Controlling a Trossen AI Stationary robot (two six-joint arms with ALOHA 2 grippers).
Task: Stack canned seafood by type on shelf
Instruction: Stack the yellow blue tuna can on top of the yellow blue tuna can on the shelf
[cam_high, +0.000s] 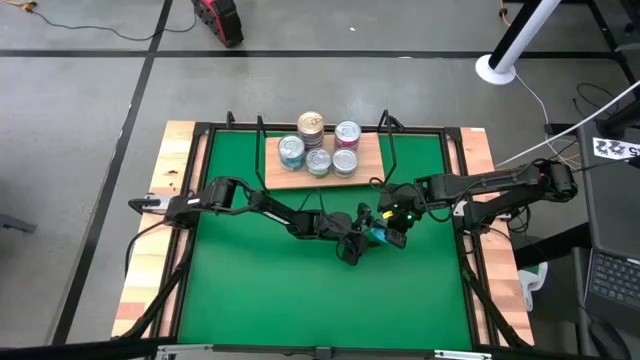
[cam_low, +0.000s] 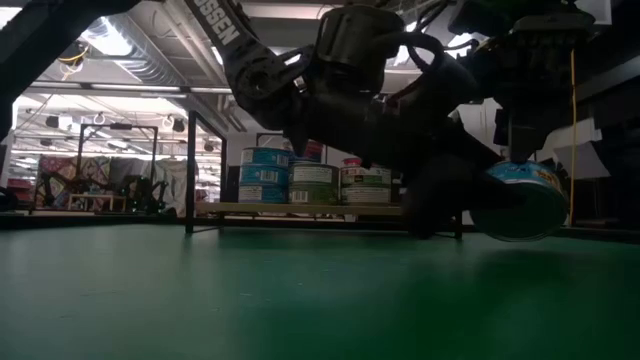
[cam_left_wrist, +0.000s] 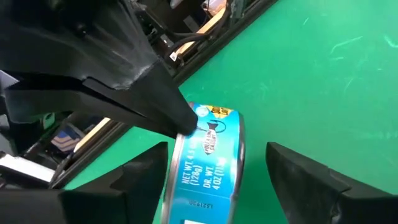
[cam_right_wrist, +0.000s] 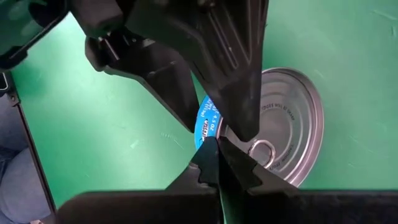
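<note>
Handing-over looks like the step now: the right claw (cam_high: 397, 222) pinches a small flat blue-labelled tin with a silver lid (cam_left_wrist: 208, 163) on its edge, just above the green mat (cam_high: 270, 290) in the middle of the table, while the left claw (cam_left_wrist: 217, 180) sits spread wide around it, not yet squeezing. Next, I think, the left claw must close on the tin before the right lets go. More tins (cam_high: 318, 150) already stand in five short piles on the flat light-brown wooden shelf (cam_high: 370, 168), well apart from the claws.

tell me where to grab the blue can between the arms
Take the blue can across its flat lid and base, coming from the sides. It is tilted on edge above the mat, lid facing sideways, and the left end effector already straddles it open.
</note>
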